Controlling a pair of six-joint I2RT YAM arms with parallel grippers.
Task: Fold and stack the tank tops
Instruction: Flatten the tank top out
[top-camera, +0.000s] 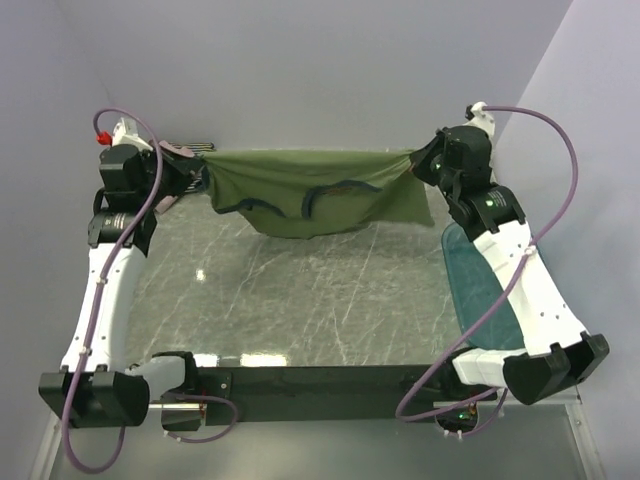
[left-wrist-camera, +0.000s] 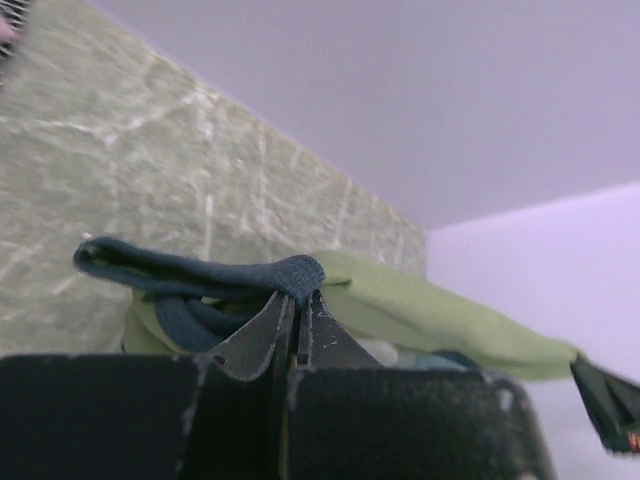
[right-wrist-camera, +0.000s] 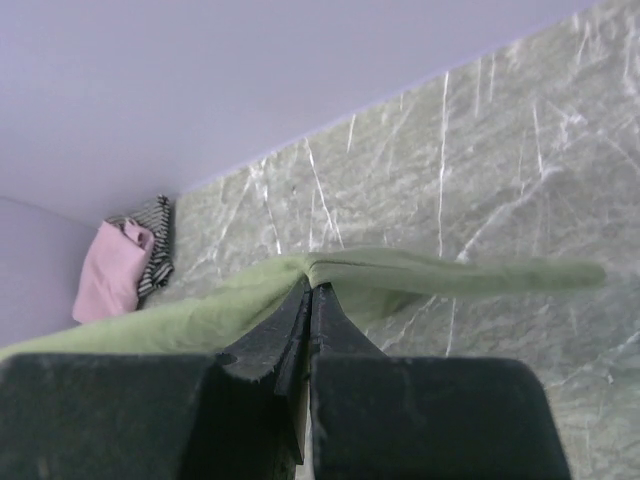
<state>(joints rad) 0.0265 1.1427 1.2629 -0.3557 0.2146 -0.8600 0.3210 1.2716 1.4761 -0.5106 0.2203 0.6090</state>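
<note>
Tabletop (top-camera: 300, 300), olive top (top-camera: 300, 190), tub (top-camera: 470, 280) contents unclear

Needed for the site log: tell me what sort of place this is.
Probably a robot lab cell: left arm and right arm bolted to a marble-look table, bare lilac walls, a green tank top stretched between them.

L arm (top-camera: 105, 290) and R arm (top-camera: 520, 270) are extended fwd, wrists held high, well apart. L gripper (top-camera: 195, 175) and R gripper (top-camera: 420, 160) are turned inward toward each other, jaws seen pressed tight together.
</note>
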